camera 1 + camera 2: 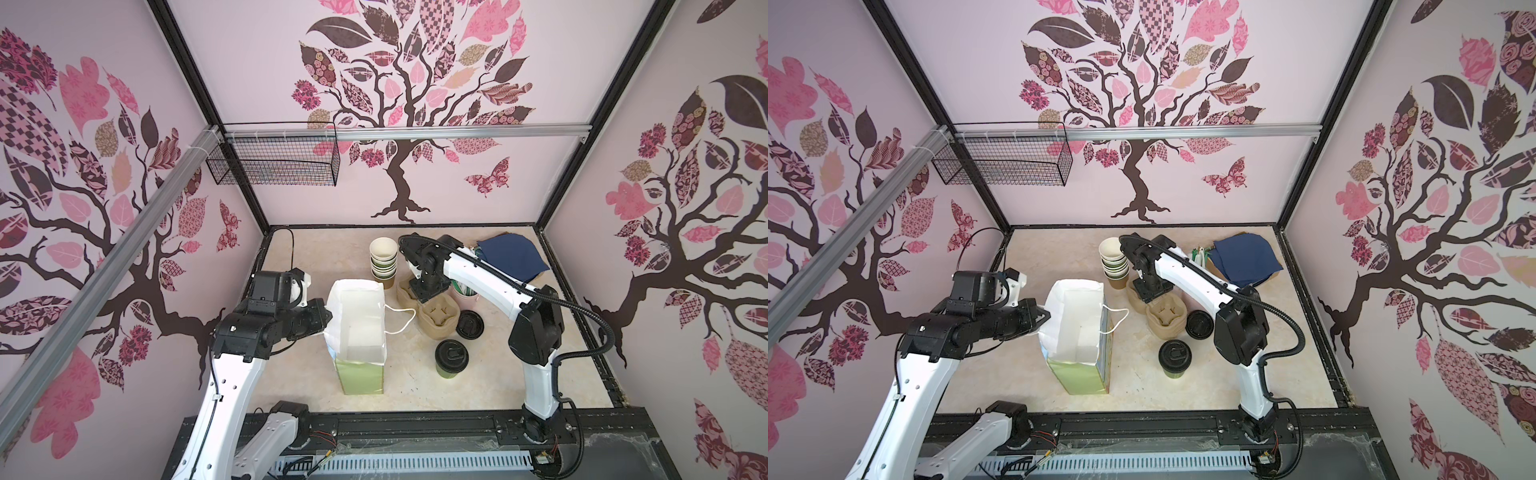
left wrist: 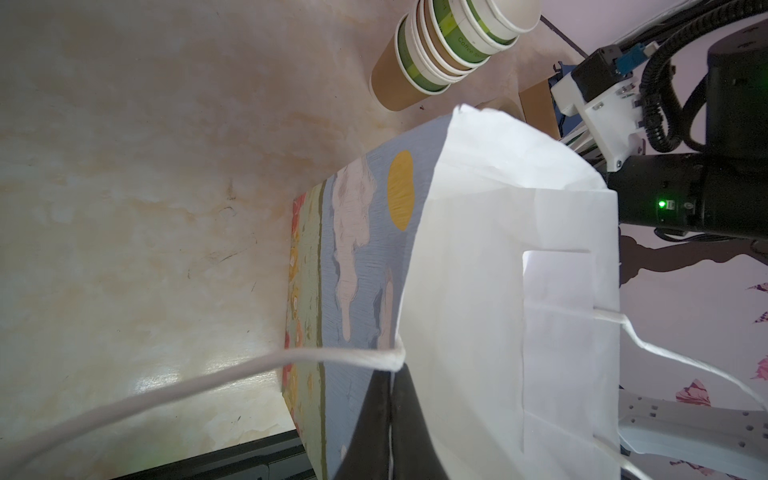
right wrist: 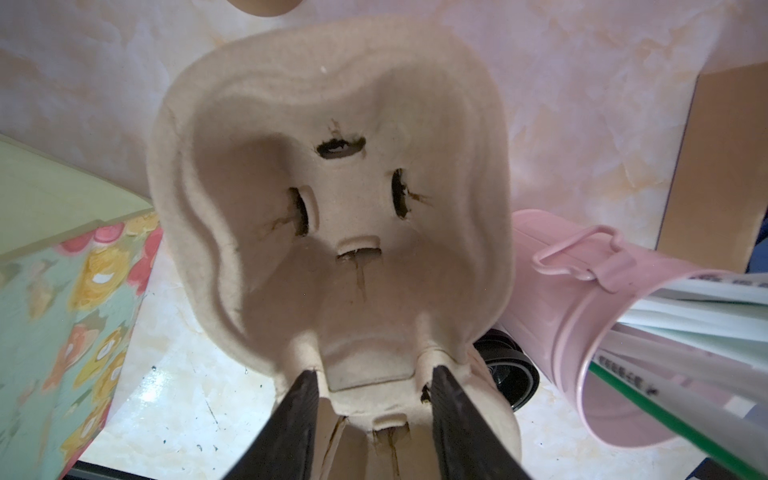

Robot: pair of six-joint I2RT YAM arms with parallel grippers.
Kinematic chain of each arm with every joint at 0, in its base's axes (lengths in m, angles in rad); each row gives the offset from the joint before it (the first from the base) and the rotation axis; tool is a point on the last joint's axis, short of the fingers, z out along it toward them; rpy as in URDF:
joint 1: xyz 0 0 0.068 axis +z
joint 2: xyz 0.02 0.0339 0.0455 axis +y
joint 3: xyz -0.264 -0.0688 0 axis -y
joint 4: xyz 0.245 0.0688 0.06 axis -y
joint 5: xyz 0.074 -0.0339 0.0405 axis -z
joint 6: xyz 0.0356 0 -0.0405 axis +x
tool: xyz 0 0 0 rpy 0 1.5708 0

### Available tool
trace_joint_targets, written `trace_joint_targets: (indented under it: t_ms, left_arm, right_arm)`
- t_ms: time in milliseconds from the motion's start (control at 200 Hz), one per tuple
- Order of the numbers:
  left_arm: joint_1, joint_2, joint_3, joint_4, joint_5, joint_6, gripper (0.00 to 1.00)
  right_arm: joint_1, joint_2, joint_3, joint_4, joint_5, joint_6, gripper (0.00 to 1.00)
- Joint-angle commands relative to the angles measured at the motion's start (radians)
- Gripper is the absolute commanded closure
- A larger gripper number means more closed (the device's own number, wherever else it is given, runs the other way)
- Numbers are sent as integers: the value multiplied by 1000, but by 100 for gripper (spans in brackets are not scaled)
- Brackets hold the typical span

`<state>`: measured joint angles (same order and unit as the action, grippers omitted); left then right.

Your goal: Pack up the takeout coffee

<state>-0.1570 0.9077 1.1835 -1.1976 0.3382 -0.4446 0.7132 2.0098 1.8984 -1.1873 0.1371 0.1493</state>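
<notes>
In both top views the worktop [image 1: 415, 399] carries one takeout coffee [image 1: 451, 359] [image 1: 1175, 359]. It stands upright with its black lid on, near the front and apart from the other things. One paper bag [image 1: 361, 376] [image 1: 1077, 378] stands open to its left, and I see nothing inside it. Behind are one stack of lidless cups [image 1: 383, 257], whose number I cannot tell, and one pulp carrier [image 1: 436, 320] with two empty cup holes. One loose black lid [image 1: 469, 326] lies just beside the carrier. There are also one pink bucket [image 1: 465, 295] and one pile of navy napkins [image 1: 513, 257]. One wire basket [image 1: 274, 160] hangs on the back wall.

The left gripper [image 1: 327, 318] is at the left rim of the bag. The right gripper [image 1: 424, 291] hangs over the far hole of the carrier.

In the left wrist view the jaws of the left gripper [image 2: 390, 415] are clenched on the edge of the bag, just under the knot of one white cord handle [image 2: 208, 374].

In the right wrist view the jaws of the right gripper [image 3: 374, 407] stand apart, one on each side of the middle bridge of the carrier. They hold nothing. The bucket holds wrapped straws [image 3: 685, 316].
</notes>
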Motion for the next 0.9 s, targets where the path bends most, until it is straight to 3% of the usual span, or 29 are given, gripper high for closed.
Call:
trace_joint_targets:
  t_ms: [0,895]
  left_arm:
    - [-1,-8,-12,14,1,1,95]
    - [-1,-10,-16,41,14,-9,99]
  right_arm:
    - [6,40,18,-33,-4,-5,53]
    - [7,58,-9,-38,1,-7,57]
